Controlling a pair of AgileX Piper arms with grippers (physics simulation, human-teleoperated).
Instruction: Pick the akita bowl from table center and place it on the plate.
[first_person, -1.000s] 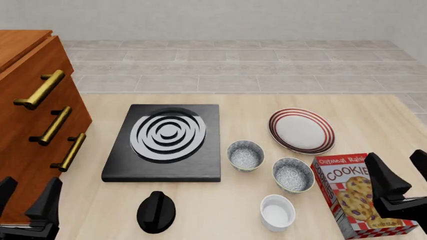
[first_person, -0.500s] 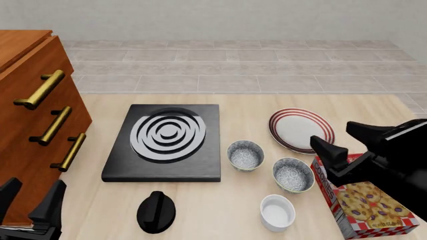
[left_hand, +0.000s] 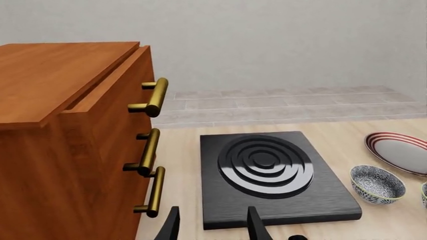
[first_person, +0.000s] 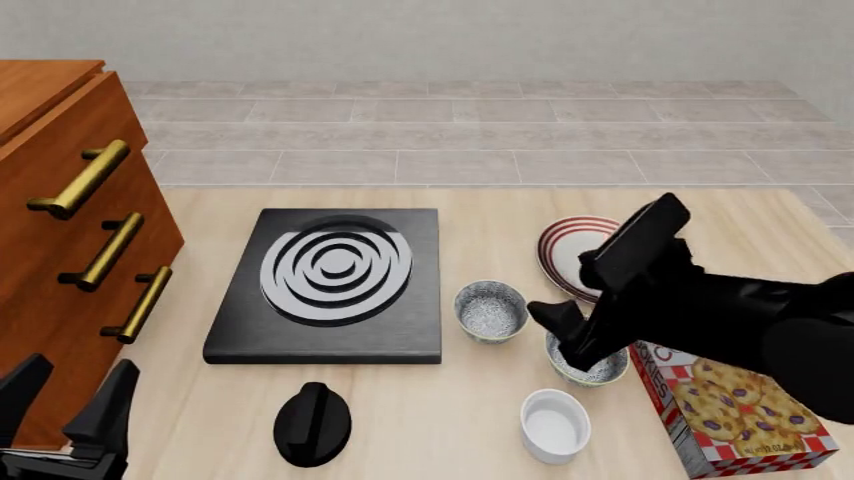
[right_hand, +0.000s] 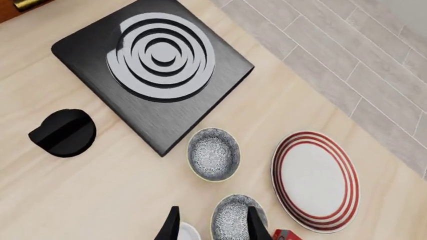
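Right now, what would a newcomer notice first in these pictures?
The black right arm reaching across the front view, its right gripper open above the darker-speckled bowl, beside the akita bowl. Next, the black stove plate with silver rings on the left of the table, and the red-ringed plate behind the arm.

Black stove plate (first_person: 327, 288), knob (first_person: 312, 423) near it, white cup (first_person: 554, 424), cookie box (first_person: 741, 405), wooden drawers (first_person: 67, 220).

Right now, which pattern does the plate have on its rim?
Dark red concentric rings on the white plate, best in the right wrist view.

Glossy plate (left_hand: 399, 152) — matt wood table (first_person: 400, 420)
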